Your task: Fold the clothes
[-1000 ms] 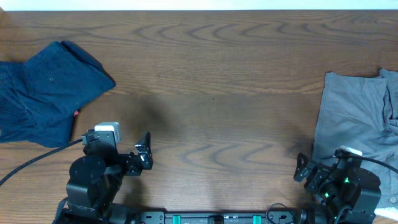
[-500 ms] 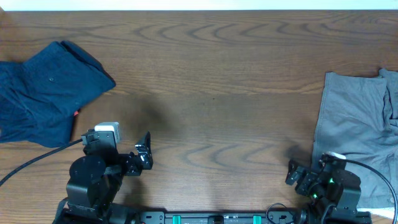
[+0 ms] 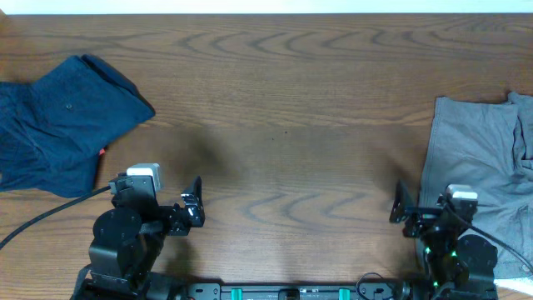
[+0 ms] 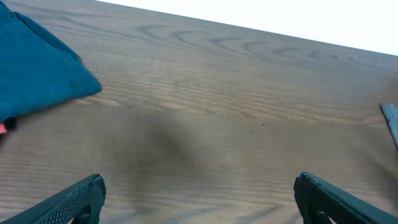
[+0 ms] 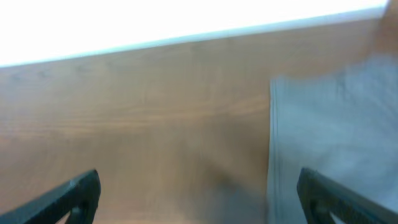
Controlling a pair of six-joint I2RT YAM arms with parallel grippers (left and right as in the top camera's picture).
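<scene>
A dark navy garment lies crumpled at the table's left edge, with a small red tag at its lower right. It also shows at the upper left of the left wrist view. A grey garment lies spread at the right edge and fills the right side of the right wrist view. My left gripper is open and empty over bare wood, to the right of and below the navy garment. My right gripper is open and empty, just left of the grey garment's left edge.
The wooden table stretches between the two garments. A black cable runs from the left arm toward the left edge. The arms' black base bar lies along the front edge. The table's far edge is at the top.
The right arm has turned and its gripper has shifted a little away from the front edge, beside the grey garment. The left arm and both garments have not moved.
</scene>
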